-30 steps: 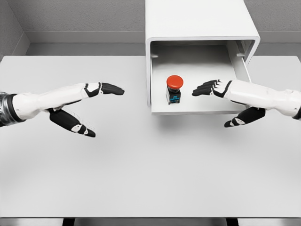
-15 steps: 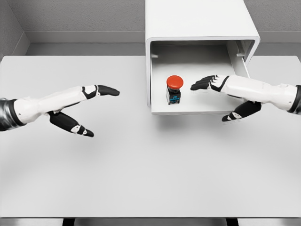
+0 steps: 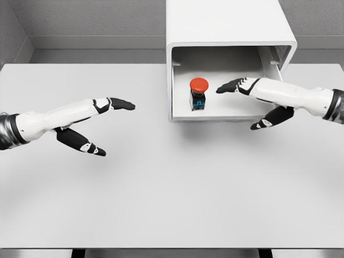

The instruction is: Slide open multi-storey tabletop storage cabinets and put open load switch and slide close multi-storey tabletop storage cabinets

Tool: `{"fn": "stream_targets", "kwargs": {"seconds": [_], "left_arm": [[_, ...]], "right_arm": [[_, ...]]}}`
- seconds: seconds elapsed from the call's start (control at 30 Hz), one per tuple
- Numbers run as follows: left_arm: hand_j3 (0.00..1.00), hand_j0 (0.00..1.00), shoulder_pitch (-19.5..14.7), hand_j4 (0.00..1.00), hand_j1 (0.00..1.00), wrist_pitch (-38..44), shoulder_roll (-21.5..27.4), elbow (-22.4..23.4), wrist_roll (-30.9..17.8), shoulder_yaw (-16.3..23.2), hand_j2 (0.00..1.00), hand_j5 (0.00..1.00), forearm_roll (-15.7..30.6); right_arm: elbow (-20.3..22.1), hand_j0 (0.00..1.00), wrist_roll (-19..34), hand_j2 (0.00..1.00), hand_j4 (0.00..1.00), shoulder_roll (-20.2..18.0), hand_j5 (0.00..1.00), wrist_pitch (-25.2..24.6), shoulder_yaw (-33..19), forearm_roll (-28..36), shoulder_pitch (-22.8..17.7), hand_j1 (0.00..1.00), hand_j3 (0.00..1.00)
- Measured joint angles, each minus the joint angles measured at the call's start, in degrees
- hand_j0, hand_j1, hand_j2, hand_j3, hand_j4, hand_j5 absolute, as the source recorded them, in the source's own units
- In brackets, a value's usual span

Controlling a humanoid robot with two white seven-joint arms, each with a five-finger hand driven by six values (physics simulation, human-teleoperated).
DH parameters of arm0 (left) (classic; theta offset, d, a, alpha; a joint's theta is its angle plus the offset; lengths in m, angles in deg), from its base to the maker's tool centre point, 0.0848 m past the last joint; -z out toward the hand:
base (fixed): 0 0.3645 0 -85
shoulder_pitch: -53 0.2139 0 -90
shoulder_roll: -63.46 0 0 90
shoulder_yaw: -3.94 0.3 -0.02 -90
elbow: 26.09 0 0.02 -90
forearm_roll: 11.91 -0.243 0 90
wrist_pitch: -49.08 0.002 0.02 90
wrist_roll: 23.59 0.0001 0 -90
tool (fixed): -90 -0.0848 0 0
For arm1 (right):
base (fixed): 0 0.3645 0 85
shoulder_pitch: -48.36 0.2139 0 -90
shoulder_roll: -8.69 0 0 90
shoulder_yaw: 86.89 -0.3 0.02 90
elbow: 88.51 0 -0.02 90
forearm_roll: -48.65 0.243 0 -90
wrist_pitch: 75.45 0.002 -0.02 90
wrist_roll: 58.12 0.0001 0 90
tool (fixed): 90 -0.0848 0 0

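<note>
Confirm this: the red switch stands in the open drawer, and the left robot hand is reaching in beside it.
Wrong hand. In the head view the right robot hand reaches in beside the switch in the open drawer; the left robot hand hovers over the table.

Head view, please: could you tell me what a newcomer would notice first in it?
The red-capped load switch stands upright in the pulled-out drawer of the white storage cabinet at the table's far edge. The right hand reaches over the drawer just right of the switch, fingers extended, not touching it. The left hand hovers open over the table on the left.
</note>
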Motion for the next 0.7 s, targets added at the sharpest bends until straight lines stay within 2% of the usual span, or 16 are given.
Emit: {"fn": "stream_targets", "kwargs": {"seconds": [0.07, 0.33, 0.7], "left_arm": [[1.0, 1.0, -0.1, 1.0, 1.0, 0.0, 0.0, 0.4, 0.0, 0.0, 1.0, 1.0, 0.0], [1.0, 1.0, 0.0, 1.0, 1.0, 0.0, 0.2, 1.0, 0.0, -0.1, 1.0, 1.0, 0.1], [1.0, 1.0, 0.0, 1.0, 1.0, 0.0, 0.2, 0.9, 0.0, -0.1, 1.0, 1.0, 0.2]], "right_arm": [[-0.3, 0.99, 0.4, 0.99, 0.99, 0.1, 0.99, 0.0, 0.0, 0.0, 0.3, 0.99, 0.99], [-3.0, 0.86, 1.4, 0.86, 0.86, 0.9, 0.86, 0.0, 0.0, 0.0, 1.1, 0.86, 0.86], [-7.7, 0.86, 3.6, 0.86, 0.86, 4.7, 0.86, 0.0, 0.1, -0.5, 2.5, 0.86, 0.86]]}}
